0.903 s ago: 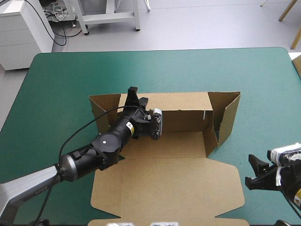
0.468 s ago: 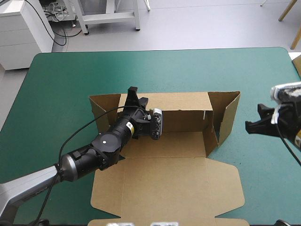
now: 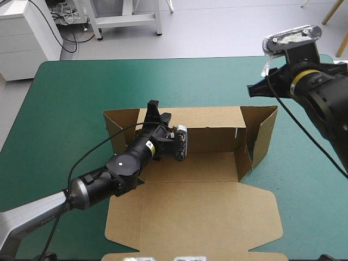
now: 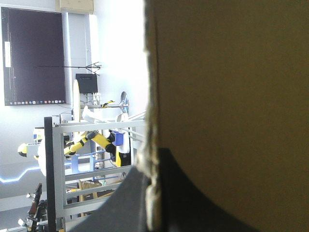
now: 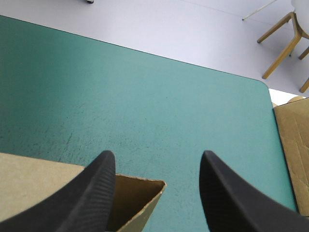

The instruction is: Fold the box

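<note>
Finds the cut brown cardboard box (image 3: 196, 217) at the middle of the teal-green table cover (image 3: 81, 87), seemingly half folded: back wall up, pinched by the left black-finned gripper (image 3: 153, 105), 2 end walls untucked, lid flat toward the near edge, right black-finned gripper (image 5: 158, 154) spread above its far right corner.

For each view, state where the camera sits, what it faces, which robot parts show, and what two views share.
High view: above and behind, looking down at the table; both arms show.
Left wrist: on the left gripper, facing the box wall it pinches.
Right wrist: above the open right gripper, facing the table's far edge.
Shared: the box's far right corner, high and right wrist.
</note>
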